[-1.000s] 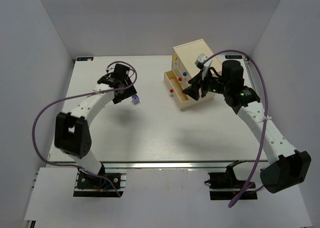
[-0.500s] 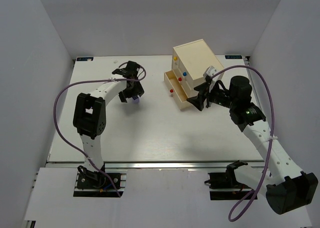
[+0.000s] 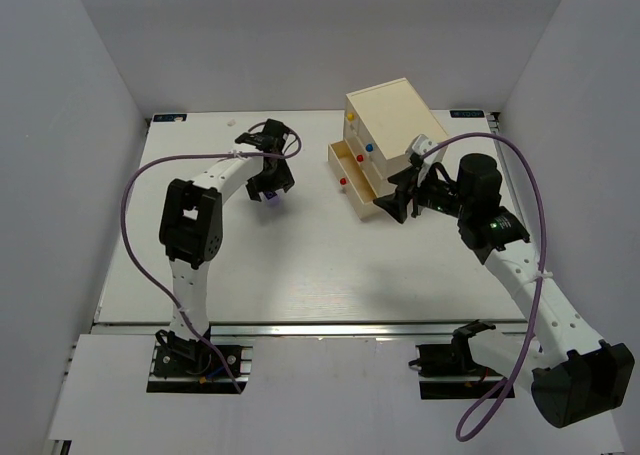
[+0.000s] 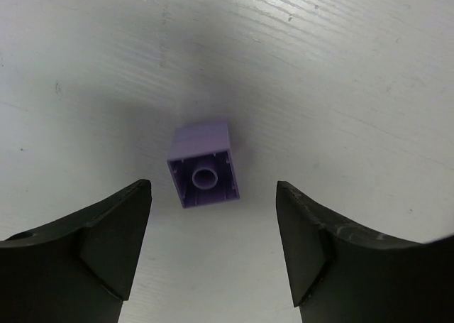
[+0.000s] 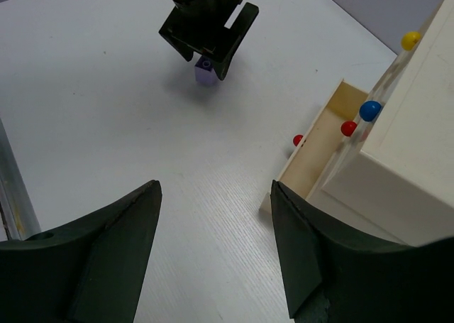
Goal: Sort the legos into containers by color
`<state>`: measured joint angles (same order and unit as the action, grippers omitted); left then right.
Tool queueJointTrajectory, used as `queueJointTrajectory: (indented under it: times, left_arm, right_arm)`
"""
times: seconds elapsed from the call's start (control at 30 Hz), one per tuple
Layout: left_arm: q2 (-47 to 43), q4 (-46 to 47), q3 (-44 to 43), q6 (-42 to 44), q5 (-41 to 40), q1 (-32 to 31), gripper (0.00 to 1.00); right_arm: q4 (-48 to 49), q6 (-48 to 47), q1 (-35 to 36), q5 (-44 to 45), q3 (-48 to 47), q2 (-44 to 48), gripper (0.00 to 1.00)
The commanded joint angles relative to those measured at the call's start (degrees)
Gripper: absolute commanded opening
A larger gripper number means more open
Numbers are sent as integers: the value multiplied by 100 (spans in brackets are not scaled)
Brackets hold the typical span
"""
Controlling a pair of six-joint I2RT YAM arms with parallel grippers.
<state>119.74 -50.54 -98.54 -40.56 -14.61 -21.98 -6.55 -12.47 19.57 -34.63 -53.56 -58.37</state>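
A single purple lego (image 4: 204, 165) lies upside down on the white table, hollow underside toward the left wrist camera. My left gripper (image 4: 213, 231) hangs over it, open, its fingertips on either side of the brick's near end and touching nothing. From above, the lego (image 3: 268, 201) peeks out under the left gripper (image 3: 270, 180). The cream chest (image 3: 390, 125) stands at the back right with its bottom drawer (image 3: 352, 180) pulled out. My right gripper (image 3: 395, 203) hovers open and empty at that drawer's near corner.
In the right wrist view the open drawer (image 5: 333, 135) with a red knob (image 5: 299, 140) sits right of the open right gripper (image 5: 216, 231). Yellow (image 5: 410, 39), blue (image 5: 369, 111) and red (image 5: 348, 128) knobs mark the chest's front. Grey walls enclose the table.
My left arm has reached right and come down over the purple lego. My right gripper has drawn back from above the drawer to its near right corner and opened a little wider.
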Motion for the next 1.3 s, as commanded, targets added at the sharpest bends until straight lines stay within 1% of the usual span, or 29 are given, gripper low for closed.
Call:
queueJointTrajectory:
  times: [0.0,0.1,0.17,0.2,0.3,0.6,0.73,1.27]
  left_arm:
    - [31,-149,-323,-58,-165,0,81]
    - [163,-263,-507,-67,-174,0,79]
    - [190,-272,-534,-67,-191,0,78]
    - [181,-272,-534,-58,-200,0,76]
    - [181,-254,-534,-67,-209,0,74]
    - [225,-281,-526,-67,-174,0,71]
    - [251,-237,-526,-67,-121,0,67]
    - [330,-263,-605,-75,-86,0,65]
  right_arm:
    - [277,-54,-41,-26,12,71,69]
    - [268,-54,-50,-26,30,80,69]
    - [277,-54,-76,-9,21,89,69]
    - [277,-54,-76,-17,30,89,69]
    - [268,-54,-94,-26,30,89,69]
    - [277,-27,-173,-52,39,141,69]
    - [277,-10,-199,-70,47,142,68]
    - [294,43,-296,-149,56,203,68]
